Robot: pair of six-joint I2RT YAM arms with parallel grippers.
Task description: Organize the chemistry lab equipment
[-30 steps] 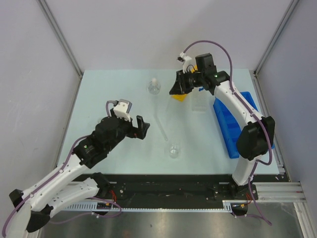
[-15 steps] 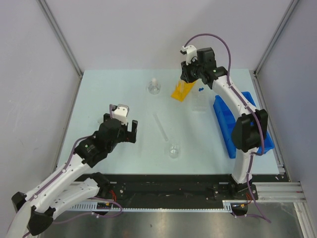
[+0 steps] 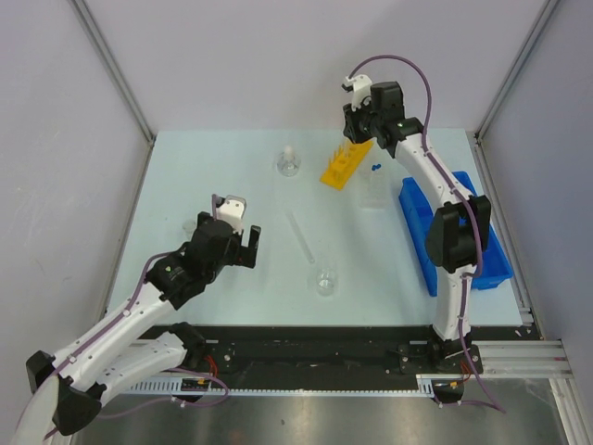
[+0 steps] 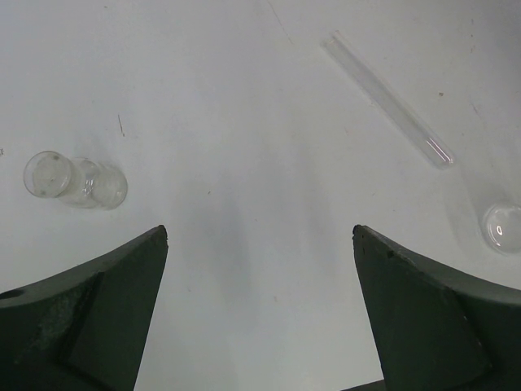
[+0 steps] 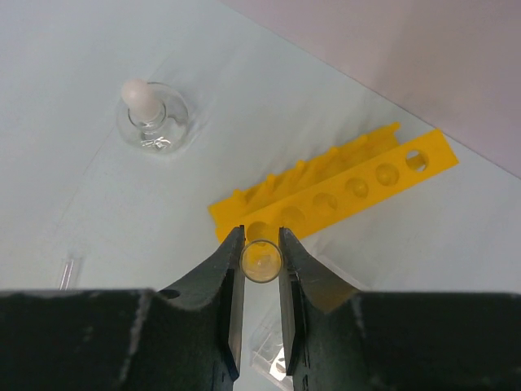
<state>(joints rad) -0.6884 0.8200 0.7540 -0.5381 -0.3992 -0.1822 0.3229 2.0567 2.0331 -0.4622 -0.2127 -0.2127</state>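
Note:
My right gripper (image 5: pixel 261 238) is shut on a clear tube (image 5: pixel 261 261), seen end-on and held upright just above the near end hole of the yellow rack (image 5: pixel 342 195). From above, the right gripper (image 3: pixel 356 137) hangs over the rack (image 3: pixel 341 167). A flask with a white stopper (image 3: pixel 289 162) stands left of the rack. My left gripper (image 4: pixel 260 236) is open over bare table, nothing between its fingers. Ahead of it lie a clear tube (image 4: pixel 387 98), a small beaker (image 4: pixel 503 228) and a small clear vessel standing upright.
The blue bin (image 3: pixel 454 232) lies along the right edge of the table. A clear tray (image 3: pixel 372 192) sits between it and the rack, with small blue caps (image 3: pixel 375 168) beside it. The loose tube (image 3: pixel 301 236) and the beaker (image 3: pixel 324 281) lie mid-table.
The right wrist has turned and moved back over the rack, still gripping the tube. The left gripper has drawn back to the left and towards the near edge, staying open.

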